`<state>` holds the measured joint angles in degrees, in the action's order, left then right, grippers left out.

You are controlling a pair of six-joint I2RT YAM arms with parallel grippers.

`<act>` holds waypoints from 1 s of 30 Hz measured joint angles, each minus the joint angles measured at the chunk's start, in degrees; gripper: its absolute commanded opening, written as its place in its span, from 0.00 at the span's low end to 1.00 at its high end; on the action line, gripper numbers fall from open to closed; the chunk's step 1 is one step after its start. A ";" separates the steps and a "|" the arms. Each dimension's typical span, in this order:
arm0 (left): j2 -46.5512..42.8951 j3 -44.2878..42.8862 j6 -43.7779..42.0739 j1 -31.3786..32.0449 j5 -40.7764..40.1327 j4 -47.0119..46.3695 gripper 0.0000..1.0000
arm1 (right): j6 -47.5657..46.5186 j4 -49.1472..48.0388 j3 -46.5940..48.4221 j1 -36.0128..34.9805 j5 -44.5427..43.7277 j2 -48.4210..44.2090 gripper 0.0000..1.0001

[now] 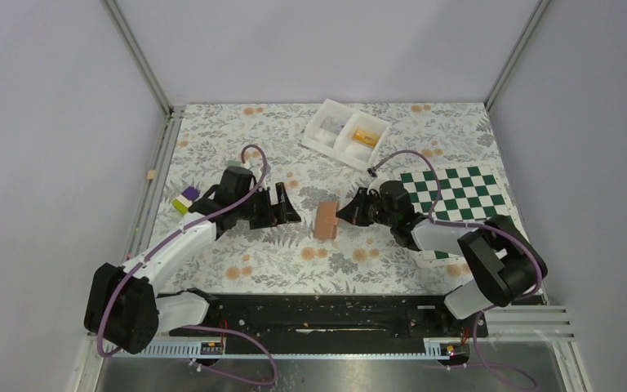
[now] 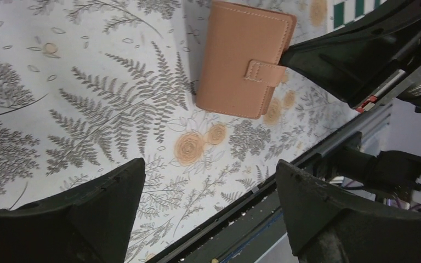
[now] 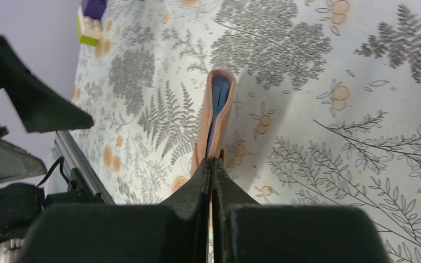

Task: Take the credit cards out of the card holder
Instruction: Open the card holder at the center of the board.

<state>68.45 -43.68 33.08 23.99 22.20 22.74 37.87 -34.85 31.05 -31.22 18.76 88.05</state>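
Right wrist: right gripper (image 3: 212,163) pinched shut on card holder (image 3: 220,104) tab (image 2: 264,72); left gripper (image 2: 208,167) gapes empty beside it

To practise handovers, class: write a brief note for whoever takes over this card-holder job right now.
Left gripper: open, empty, hovering to the left of the card holder.
Right gripper: shut, pinching the holder's tab.
Card holder: closed, held up off the table between the arms.
Done: tab gripped; no credit cards visible outside it.
Left: open the cover, draw out the cards.
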 measured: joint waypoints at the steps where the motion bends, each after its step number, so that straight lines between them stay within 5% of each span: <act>1: -0.11 0.22 0.22 0.00 1.01 -1.27 0.90 | -0.72 0.02 -0.13 0.00 0.85 -0.85 0.00; 17: 3.15 1.88 3.32 0.00 4.66 -7.69 0.82 | -5.16 9.84 -1.16 0.07 3.15 -5.90 0.02; 26: 11.69 3.98 7.58 0.35 6.01 -12.22 0.77 | -3.89 12.07 2.89 0.52 4.90 3.93 0.52; 30: 15.15 3.96 8.85 0.70 6.14 -15.10 0.73 | -2.38 10.71 2.95 0.85 5.77 5.44 0.61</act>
<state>83.59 -39.72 41.93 24.69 28.34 7.64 35.48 -24.14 34.00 -30.37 24.53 93.49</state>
